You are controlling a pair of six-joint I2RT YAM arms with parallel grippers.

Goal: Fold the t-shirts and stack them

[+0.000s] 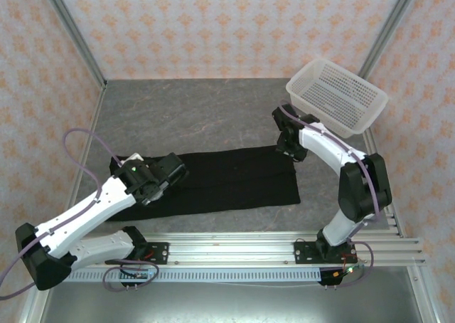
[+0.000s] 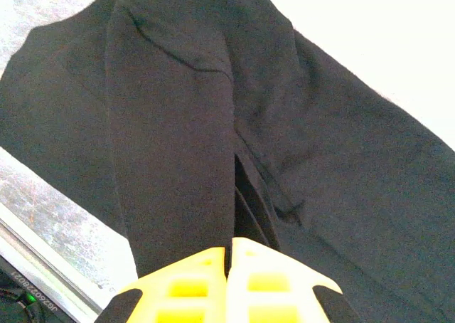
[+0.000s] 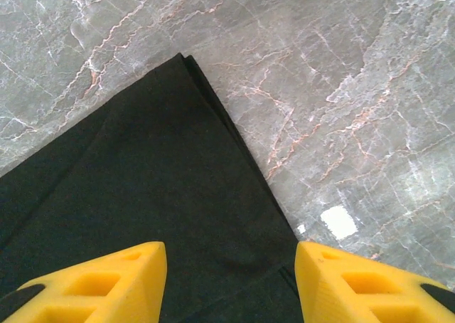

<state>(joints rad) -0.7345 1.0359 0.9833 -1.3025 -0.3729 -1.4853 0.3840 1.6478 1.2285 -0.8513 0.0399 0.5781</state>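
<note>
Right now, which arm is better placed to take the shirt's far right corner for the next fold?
Right. The right gripper, open, hovers over that corner of the shirt; the left gripper is shut on its other end.

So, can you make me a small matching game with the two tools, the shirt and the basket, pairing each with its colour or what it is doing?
Things:
1. left tool
2. right tool
3. t-shirt
4. basket

States:
a. white, at the far right corner
b. open, above a t-shirt corner
c. black, lying in a long band
d. shut on t-shirt fabric

Pairs: 1-d, 2-b, 3-c, 4-a
</note>
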